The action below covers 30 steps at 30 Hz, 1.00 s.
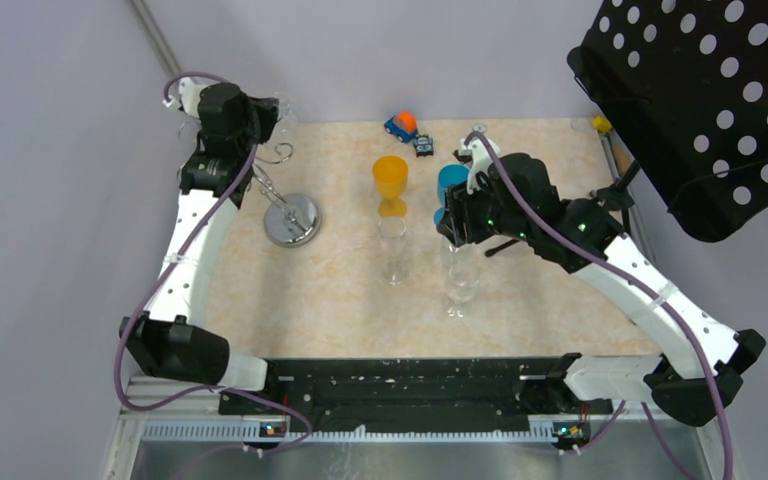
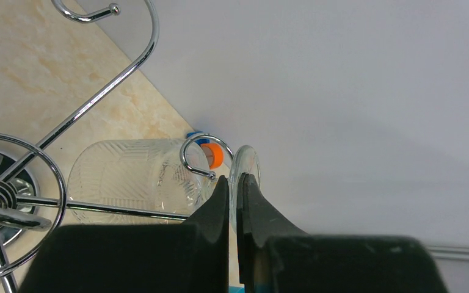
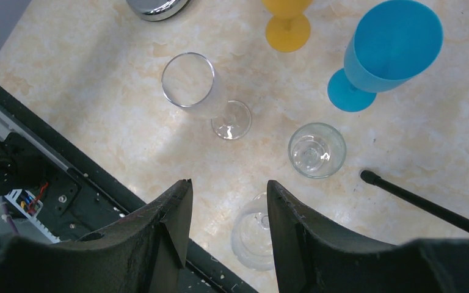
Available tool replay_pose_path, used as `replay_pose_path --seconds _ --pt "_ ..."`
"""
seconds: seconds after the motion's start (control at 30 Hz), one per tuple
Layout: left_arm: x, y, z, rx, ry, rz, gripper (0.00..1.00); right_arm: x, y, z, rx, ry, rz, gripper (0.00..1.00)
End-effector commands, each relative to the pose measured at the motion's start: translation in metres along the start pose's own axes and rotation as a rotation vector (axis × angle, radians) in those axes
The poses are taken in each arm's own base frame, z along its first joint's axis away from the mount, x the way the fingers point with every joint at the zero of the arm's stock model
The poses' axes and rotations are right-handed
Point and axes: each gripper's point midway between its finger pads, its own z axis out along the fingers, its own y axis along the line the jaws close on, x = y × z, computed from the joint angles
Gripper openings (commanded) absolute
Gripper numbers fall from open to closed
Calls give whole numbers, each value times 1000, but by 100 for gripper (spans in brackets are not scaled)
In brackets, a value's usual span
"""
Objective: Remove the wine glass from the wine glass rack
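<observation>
The wine glass rack, chrome wire with a round mirrored base [image 1: 292,220], stands at the table's left. In the left wrist view its ring [image 2: 18,201] and curled hook arms [image 2: 128,61] show. A clear wine glass with an etched bowl [image 2: 134,177] lies sideways at the rack's top, and one hook curl [image 2: 196,154] loops at its stem. My left gripper [image 2: 238,183] is shut on the glass's thin foot [image 2: 245,165], seen edge-on. In the top view the left gripper [image 1: 263,115] is high by the rack top. My right gripper [image 3: 229,195] is open and empty above the table's middle.
An orange goblet [image 1: 391,180], a blue goblet [image 1: 450,185], a clear flute [image 1: 393,250] and a clear stemmed glass [image 1: 462,280] stand mid-table. Two toy cars [image 1: 408,130] sit at the back. A black perforated panel [image 1: 700,100] hangs at the upper right. A black rod [image 3: 427,204] lies to the right.
</observation>
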Motion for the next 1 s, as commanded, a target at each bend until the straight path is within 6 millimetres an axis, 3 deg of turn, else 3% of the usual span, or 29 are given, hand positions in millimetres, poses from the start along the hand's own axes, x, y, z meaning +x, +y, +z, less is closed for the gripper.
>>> replay_pose_path --seconds 0.0,0.33,0.63,0.8,0.97 --pt "-45 -59 -20 181 -145 -20 0 -16 3 -6 -11 -67 -8 50" --pt "-21 -47 -12 203 -68 -81 0 -22 13 -2 -53 -80 29 50" --pt "-26 -32 -15 148 -103 -150 0 -29 25 -2 -113 -100 46 50" --pt "-39 -20 -19 94 -174 -161 0 -29 28 -1 -126 -96 44 50" --pt "-45 -22 -23 123 -207 -188 0 -30 30 0 -136 -94 41 50"
